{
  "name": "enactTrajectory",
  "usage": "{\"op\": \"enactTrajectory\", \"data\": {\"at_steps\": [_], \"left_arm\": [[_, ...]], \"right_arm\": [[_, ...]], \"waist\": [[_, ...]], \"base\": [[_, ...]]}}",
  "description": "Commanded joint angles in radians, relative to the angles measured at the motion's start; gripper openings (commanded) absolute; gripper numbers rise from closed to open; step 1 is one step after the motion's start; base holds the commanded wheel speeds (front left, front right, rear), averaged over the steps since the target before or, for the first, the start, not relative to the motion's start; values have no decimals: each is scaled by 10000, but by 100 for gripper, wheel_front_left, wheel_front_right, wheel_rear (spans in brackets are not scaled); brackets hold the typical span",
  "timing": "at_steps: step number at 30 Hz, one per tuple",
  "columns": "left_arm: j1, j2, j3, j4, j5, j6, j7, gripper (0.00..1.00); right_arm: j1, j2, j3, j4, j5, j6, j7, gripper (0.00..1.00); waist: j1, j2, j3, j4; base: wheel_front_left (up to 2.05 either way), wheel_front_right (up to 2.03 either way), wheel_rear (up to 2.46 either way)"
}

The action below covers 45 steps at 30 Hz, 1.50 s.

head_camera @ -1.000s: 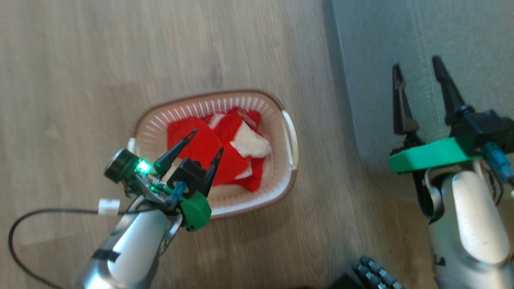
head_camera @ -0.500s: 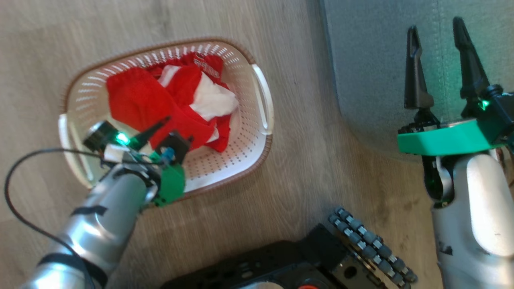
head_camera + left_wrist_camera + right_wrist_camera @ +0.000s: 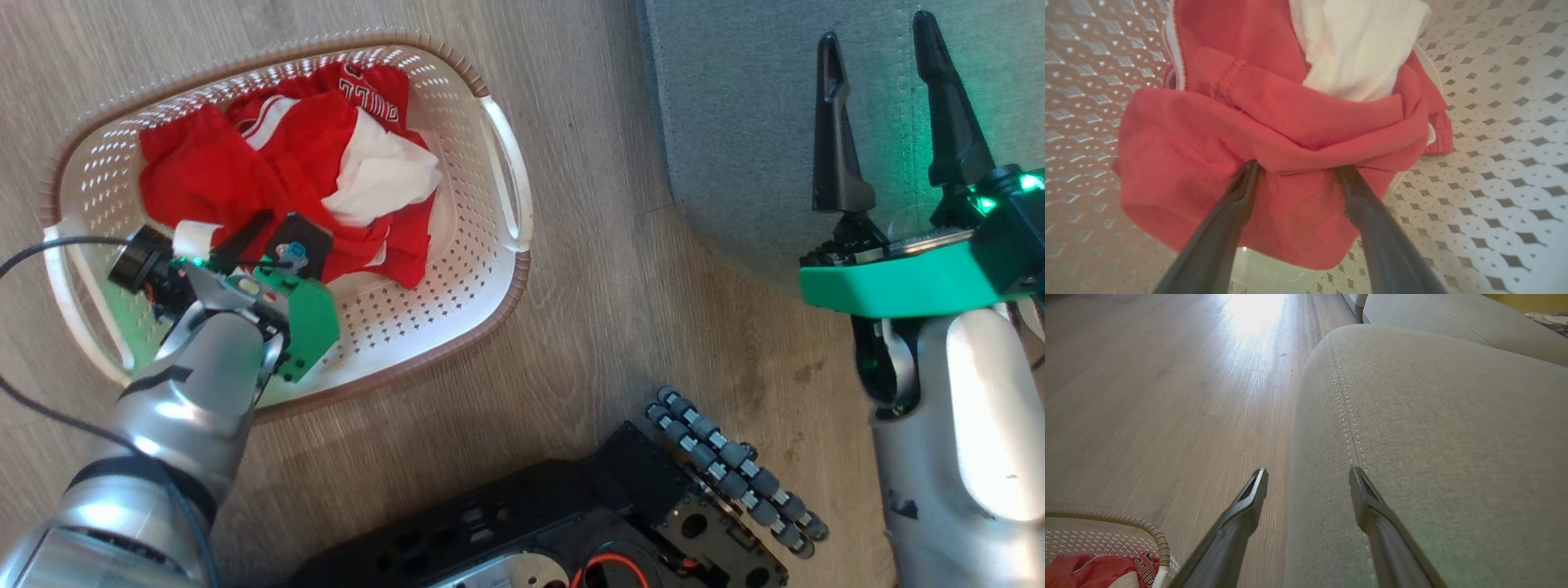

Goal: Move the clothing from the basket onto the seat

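The cream basket point(image 3: 492, 309) stands on the wood floor left of the grey-green seat point(image 3: 735, 122). Crumpled red clothing point(image 3: 212, 171) with white panels and small white lettering lies inside it. My left gripper point(image 3: 263, 234) is down in the basket. In the left wrist view this gripper point(image 3: 1297, 166) is open, both tips pushed under a fold of the red clothing point(image 3: 1180, 155), with cloth bunched between the fingers. My right gripper point(image 3: 875, 37) hovers open over the seat's corner, holding nothing. The right wrist view has that gripper point(image 3: 1308, 473) above the seat point(image 3: 1433, 437), with the basket rim point(image 3: 1155, 535) and clothing point(image 3: 1090, 571) at lower left.
My black base with its grey rollers point(image 3: 735, 474) sits on the floor below the basket and seat. A black cable point(image 3: 33, 249) loops off the left wrist. A second sofa cushion point(image 3: 1453, 322) lies further back. Open wood floor point(image 3: 1167, 396) stretches left of the seat.
The head camera has tilted down, so the whole picture shifted. My left gripper has dropped into the basket and its tips have sunk into the red clothing. The right gripper stays open over the seat.
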<state>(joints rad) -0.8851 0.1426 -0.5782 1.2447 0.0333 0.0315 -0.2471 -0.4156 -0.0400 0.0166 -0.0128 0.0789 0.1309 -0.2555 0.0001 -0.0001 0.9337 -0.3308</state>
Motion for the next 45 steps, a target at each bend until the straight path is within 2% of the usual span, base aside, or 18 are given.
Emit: {"op": "enactTrajectory", "data": {"at_steps": [1,4,5,6,12,17,23,26,30,36,40,45], "left_arm": [[89,6,234,-3,-47,93,-41,100],[-95,-112,218,139,-133,21,-73,100],[-121,-141,276,196,-242,-103,-46,46],[-150,-157,303,245,-311,-195,11,0],[-208,-174,336,386,-567,-552,140,0],[-117,-150,338,426,-710,-556,162,0],[334,-346,292,379,-890,-607,-90,0],[901,-438,760,-448,-1438,-573,-138,0],[1392,-251,762,-1381,-1401,-444,-143,0],[2476,-372,1103,-3067,-1580,-74,-145,0],[2998,-399,1319,-4036,-1612,-1,-145,0],[3897,-375,1906,-5876,-1549,119,-146,0]], "right_arm": [[482,-102,190,-327,-52,-2,-63,100],[496,-102,257,-341,-78,-2,-63,100],[489,-102,277,-341,-91,-2,-63,100],[479,-102,288,-342,-102,-2,-63,100],[367,-102,319,-284,-124,-2,-63,100],[140,-102,318,-86,-127,-2,-63,100],[-45,-102,348,334,-297,-2,-63,100],[-140,-102,418,590,-440,-2,-63,100],[-149,-102,431,917,-600,-2,-63,100],[144,-102,372,1375,-848,-2,-63,100],[314,-102,336,1555,-955,-2,-63,100],[666,-102,314,1836,-1044,-2,-63,100]], "waist": [[-1,1,26,22],[-1,1,95,65],[-1,1,109,76],[-1,1,120,87],[-1,1,78,147],[-1,1,-172,203],[-1,1,-1148,562],[-1,1,-1652,749],[-1,1,-2522,1070],[-1,1,-3934,1624],[-1,1,-4584,1871],[-1,1,-5770,2258]], "base": [[0,0,0],[0,0,0],[0,0,0],[0,0,0],[0,0,0],[0,0,0],[0,0,0],[0,0,0],[0,0,0],[0,0,0],[0,0,0],[0,0,0]]}}
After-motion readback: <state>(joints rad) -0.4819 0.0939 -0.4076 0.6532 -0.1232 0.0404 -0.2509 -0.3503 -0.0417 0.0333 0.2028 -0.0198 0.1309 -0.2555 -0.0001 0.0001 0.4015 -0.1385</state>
